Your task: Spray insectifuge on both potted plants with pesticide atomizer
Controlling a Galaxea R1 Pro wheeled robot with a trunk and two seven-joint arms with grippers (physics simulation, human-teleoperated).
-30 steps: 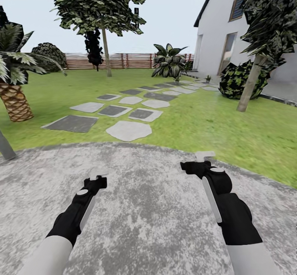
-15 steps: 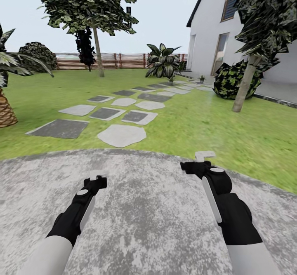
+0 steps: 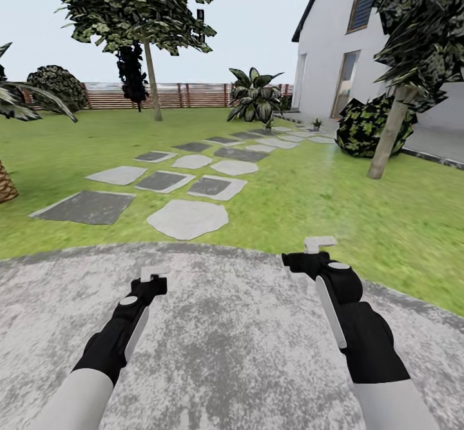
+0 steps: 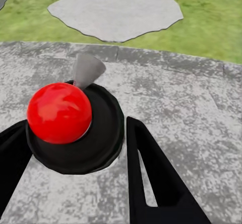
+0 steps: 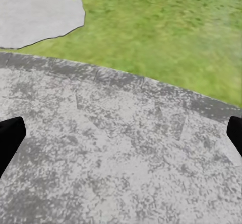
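Observation:
The garden lawn (image 3: 309, 191) with pale stone slabs (image 3: 188, 218) stretches ahead to a brown slatted fence (image 3: 187, 96). Far off by the house path stands a tiny green potted plant (image 3: 316, 122), too small to make out. The pesticide atomizer is in view. Both arms reach forward low over grey round paving (image 3: 232, 340). My left gripper (image 3: 153, 274) (image 4: 75, 126) is closed around the atomizer. In the left wrist view, a red ball (image 4: 59, 112) on a black disc shows between its fingers. My right gripper (image 3: 317, 246) (image 5: 123, 128) is open wide over bare paving.
A big dark broad-leaved plant (image 3: 256, 98) stands at the far end of the slab path. A white house (image 3: 335, 62), a round bush (image 3: 367, 130) and a thin tree trunk (image 3: 385, 140) are to the right. A tall tree (image 3: 151, 62) rises on the left.
The whole view has shifted: the palm at the left has slid almost out of the picture and the slabs have moved left. The arms and grippers hold the same pose.

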